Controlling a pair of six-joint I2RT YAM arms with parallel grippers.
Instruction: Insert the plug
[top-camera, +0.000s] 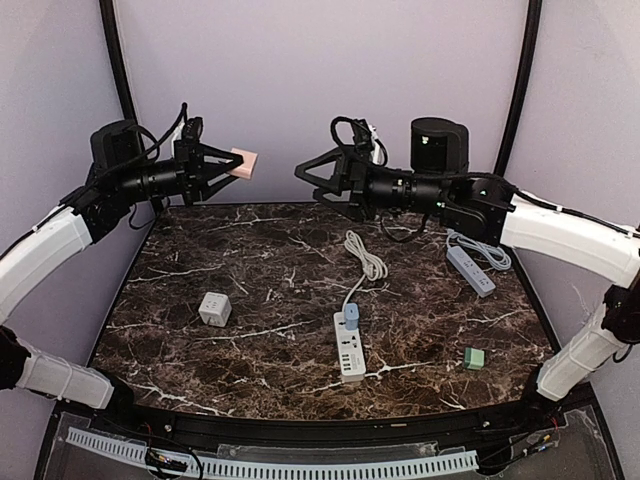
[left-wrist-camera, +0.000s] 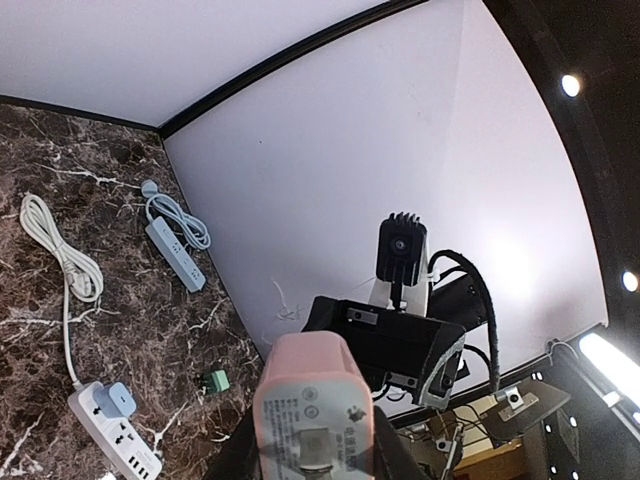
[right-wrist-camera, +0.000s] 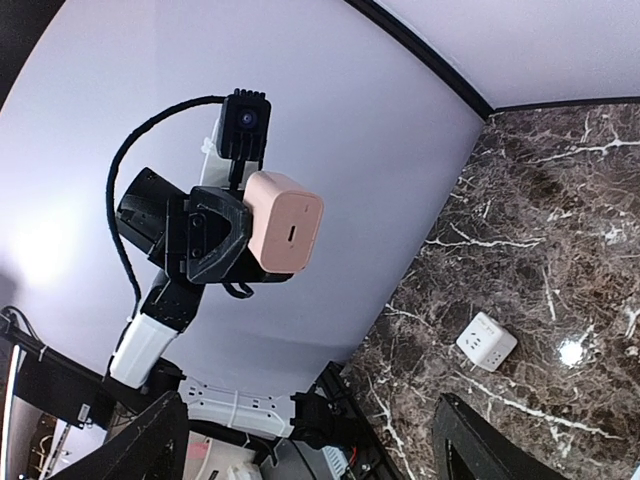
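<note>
Your left gripper (top-camera: 230, 167) tight around the pink plug (top-camera: 245, 163) in mid-air; your right gripper (top-camera: 307, 184) opposite, fingers spread, empty

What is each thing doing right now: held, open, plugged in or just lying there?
left gripper, shut on the pink plug.
pink plug, held in the air, not inserted.
right gripper, open, empty.
blue plug, seated in the white power strip.
grey power strip, lying flat, sockets empty.
white cube, loose on the table.
green block, loose on the table.
</note>
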